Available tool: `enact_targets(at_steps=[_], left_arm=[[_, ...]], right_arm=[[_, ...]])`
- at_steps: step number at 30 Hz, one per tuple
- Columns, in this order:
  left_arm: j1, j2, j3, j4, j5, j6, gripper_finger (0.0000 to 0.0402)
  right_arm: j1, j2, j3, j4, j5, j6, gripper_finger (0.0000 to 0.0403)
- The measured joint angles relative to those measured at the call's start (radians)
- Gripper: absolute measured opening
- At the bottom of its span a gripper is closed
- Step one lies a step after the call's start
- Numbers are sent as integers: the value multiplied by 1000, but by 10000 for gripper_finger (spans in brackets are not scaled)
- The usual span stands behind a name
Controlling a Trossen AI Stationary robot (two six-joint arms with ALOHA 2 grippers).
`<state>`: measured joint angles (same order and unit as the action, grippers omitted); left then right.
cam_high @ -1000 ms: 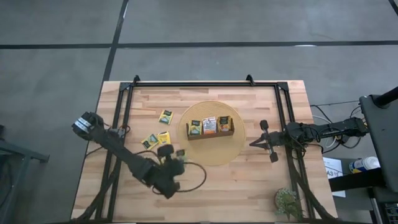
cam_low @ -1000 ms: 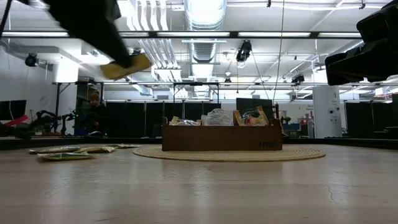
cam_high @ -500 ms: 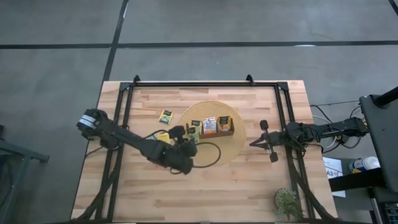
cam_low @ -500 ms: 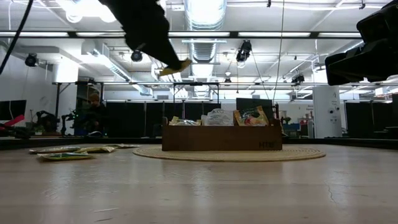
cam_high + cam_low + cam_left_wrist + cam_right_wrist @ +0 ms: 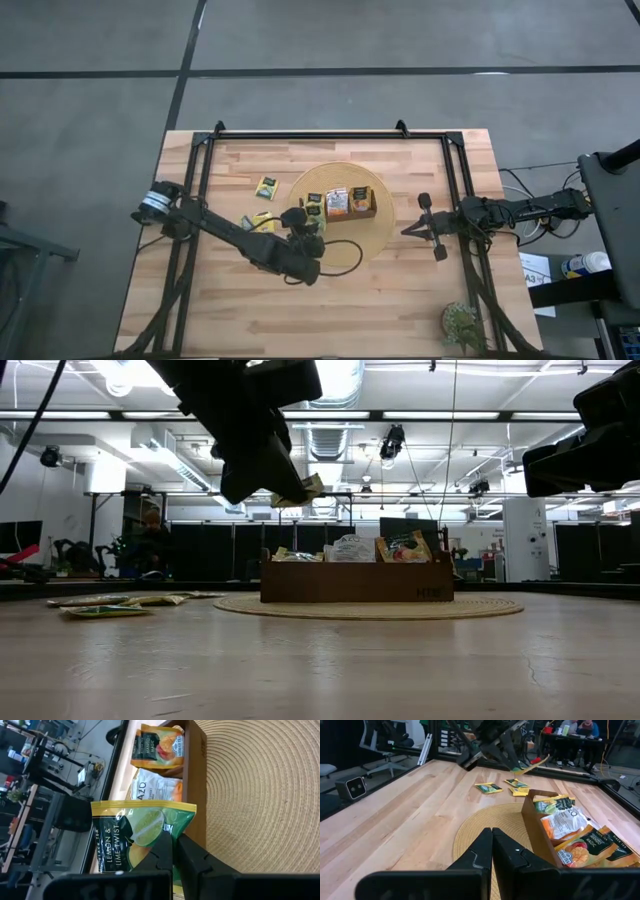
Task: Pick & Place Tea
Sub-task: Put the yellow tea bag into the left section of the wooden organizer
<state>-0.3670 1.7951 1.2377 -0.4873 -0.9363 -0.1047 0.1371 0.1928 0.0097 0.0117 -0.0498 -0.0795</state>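
The left arm's fingers (image 5: 167, 851) pinch a yellow-green lemon tea packet (image 5: 137, 835) by its edge, carrying it in the air over the left end of the wooden tray (image 5: 337, 214) on the round woven mat (image 5: 375, 240), so the next move likely calls for lowering it into the left compartment.
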Motion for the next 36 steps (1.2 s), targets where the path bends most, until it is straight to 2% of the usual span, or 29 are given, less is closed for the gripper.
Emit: enact_targets(at_steps=[15,20,26,36], left_arm=[[54,2,-3,4,-3,-37,7],[77,2,-30,13,43,-36,7],[121,2,-74,38,40,-8,7],[163,2,-114,179,94,69,7]], right_arm=[[0,0,0,0,0,-2,9],[0,0,0,0,0,0,9],[0,0,0,0,0,-1,8],[0,0,0,0,0,-1,9]])
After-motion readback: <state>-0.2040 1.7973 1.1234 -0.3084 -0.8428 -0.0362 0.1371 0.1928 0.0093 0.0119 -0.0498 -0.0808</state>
